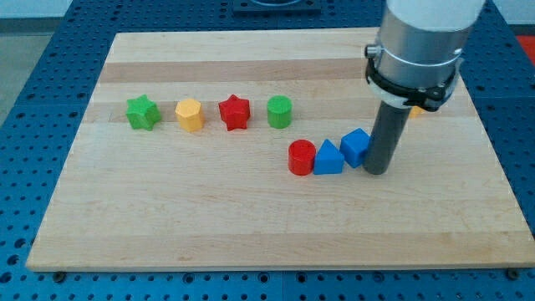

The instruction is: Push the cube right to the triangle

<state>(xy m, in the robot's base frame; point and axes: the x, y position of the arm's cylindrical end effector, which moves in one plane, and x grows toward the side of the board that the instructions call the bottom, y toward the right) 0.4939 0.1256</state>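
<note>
A blue cube (356,146) sits right of centre on the wooden board (251,226). It touches the right side of a blue triangle (328,158). A red cylinder (302,157) touches the triangle's left side. My tip (377,170) is down on the board just to the right of the blue cube, against or very close to its right face. The rod and the arm's grey body rise above it toward the view's top right.
A row stands in the upper left half: a green star (143,112), a yellow hexagonal block (190,114), a red star (234,113) and a green cylinder (279,111). A small yellow-orange block (414,111) is mostly hidden behind the arm.
</note>
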